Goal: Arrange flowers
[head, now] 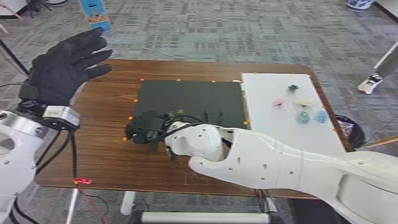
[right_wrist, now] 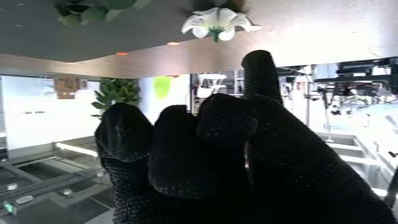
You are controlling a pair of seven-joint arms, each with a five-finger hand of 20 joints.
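Observation:
My left hand (head: 69, 65) is raised over the table's far left corner in the head view, its fingers straight and empty. My right hand (head: 145, 128) is at the near left part of the black mat (head: 182, 92). In the right wrist view my right hand (right_wrist: 209, 160) stands in front of a white flower (right_wrist: 200, 21); whether it holds anything is hidden. Green leaves (right_wrist: 96, 12) show near that flower. On the white board (head: 266, 82) are a dark green piece (head: 293, 88), a pink flower (head: 278, 102), a cream flower (head: 304, 101) and blue flowers (head: 303, 117).
The brown table (head: 115, 170) extends around the mat. My right forearm (head: 266, 150) crosses the near part of the mat and board from the right. A dark bin (head: 352, 131) stands beside the table's right edge.

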